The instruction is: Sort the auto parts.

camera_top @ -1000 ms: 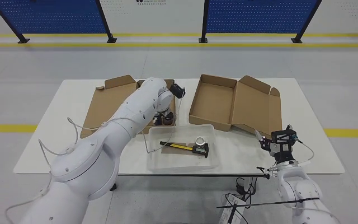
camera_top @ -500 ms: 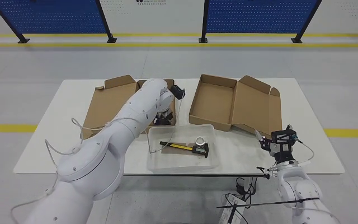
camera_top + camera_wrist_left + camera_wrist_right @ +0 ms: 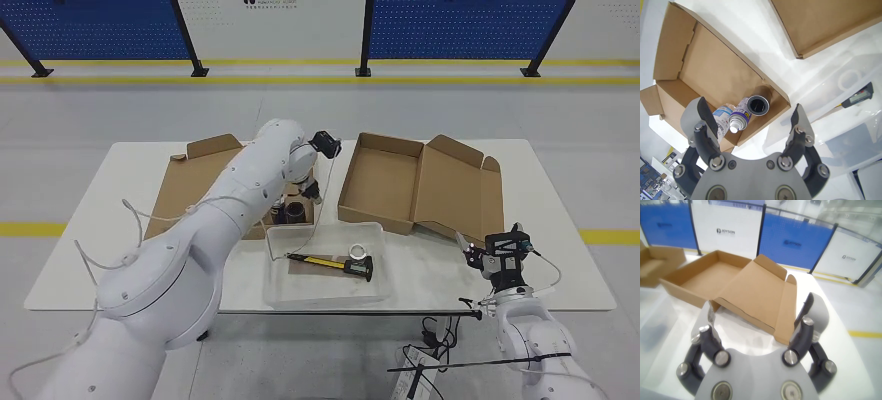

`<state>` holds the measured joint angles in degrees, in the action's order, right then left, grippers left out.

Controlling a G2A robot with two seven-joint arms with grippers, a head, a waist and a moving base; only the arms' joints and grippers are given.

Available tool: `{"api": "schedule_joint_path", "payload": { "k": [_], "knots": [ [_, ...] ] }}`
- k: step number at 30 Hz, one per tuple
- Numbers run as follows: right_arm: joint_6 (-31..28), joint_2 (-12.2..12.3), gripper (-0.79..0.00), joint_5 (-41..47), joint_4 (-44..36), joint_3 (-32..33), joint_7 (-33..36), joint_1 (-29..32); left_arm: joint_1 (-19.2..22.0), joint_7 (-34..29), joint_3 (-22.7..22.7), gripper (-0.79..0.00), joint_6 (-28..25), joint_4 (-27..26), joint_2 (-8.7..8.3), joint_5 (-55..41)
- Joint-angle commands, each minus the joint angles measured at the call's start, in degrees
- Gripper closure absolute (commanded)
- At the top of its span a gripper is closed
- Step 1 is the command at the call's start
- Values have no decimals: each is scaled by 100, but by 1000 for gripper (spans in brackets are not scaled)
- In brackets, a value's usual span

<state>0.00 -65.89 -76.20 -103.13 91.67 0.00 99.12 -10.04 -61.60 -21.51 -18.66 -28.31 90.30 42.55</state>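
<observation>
Left pincer (image 3: pixel 750 108): we see its two dark, ridged fingers spread wide with nothing between them. It hangs above the corner of the left box.
Left box (image 3: pixel 715 62): shallow brown cardboard with matte walls and raised flaps, directly beneath the left pincer.
Metal tube (image 3: pixel 758 104): a short, shiny cylinder with a dark hollow bore, standing in the box corner under the left pincer and touching the spray can.
Spray can (image 3: pixel 739 117): a purple-labelled cylinder with a white nozzle, standing between the tube and the bottle.
Bottle (image 3: pixel 721 117): clear plastic with a blue-and-white label, partly behind one finger of the left pincer.
Tub (image 3: pixel 325 275): clear plastic and rectangular, on the worktop (image 3: pixel 560 200) just beside the left box.
Caliper (image 3: pixel 340 265): black with a yellow part, lying flat in the tub.
Ring (image 3: pixel 357 251): small and white, in the tub near the caliper.
Right pincer (image 3: pixel 759 303): its fingers stand apart and hold nothing. It sits well above the worktop edge.
Right box (image 3: pixel 711 275): open cardboard with its lid folded open, just beyond the right pincer.
Views: the left wrist view gives us the tube's bore and the labels, while from the top the tube is a dark stub (image 3: pixel 295 210).
Change: the left pincer has lifted off the box corner, uncovering the tube. The right pincer has stayed put.
</observation>
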Motion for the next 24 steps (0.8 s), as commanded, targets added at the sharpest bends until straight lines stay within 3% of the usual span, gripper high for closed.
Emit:
{"api": "schedule_joint_path", "payload": {
  "k": [1,7,11,16,24],
  "knots": [
    [0,0,-785,0,0,0,0,0,41,22,-55,-785,20,-152,-51,82],
    [0,0,-785,0,0,0,0,0,45,29,-310,-785,78,-831,-299,277],
    [0,0,-785,0,0,0,0,0,-95,144,-605,-785,459,-1603,-571,571],
    [0,0,-785,0,0,0,0,0,-723,118,-1073,-785,1081,-3021,-1037,1279],
    [0,0,-785,0,0,0,0,0,-1974,-731,-2296,-785,1486,-5270,-1769,2397]
  ]
}}
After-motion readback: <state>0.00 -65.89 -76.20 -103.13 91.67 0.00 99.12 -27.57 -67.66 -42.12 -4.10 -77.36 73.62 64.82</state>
